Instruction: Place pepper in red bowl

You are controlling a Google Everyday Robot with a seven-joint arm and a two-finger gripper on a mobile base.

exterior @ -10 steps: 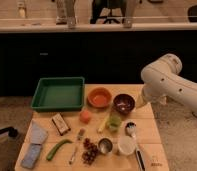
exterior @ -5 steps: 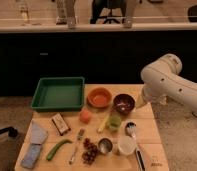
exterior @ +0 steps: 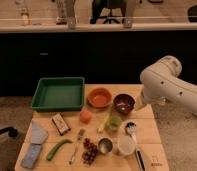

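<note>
In the camera view, the pepper [exterior: 58,148] is seen lying on the near left part of the table [exterior: 147,131], just left of a fork [exterior: 77,146], and it is touched by nothing. The red bowl [exterior: 99,97] is placed at the far side, just right of a green tray [exterior: 58,93]. The gripper [exterior: 153,101] is held at the far right table edge, beside a dark bowl [exterior: 124,103]. Its fingers are spread apart and nothing is pinched.
</note>
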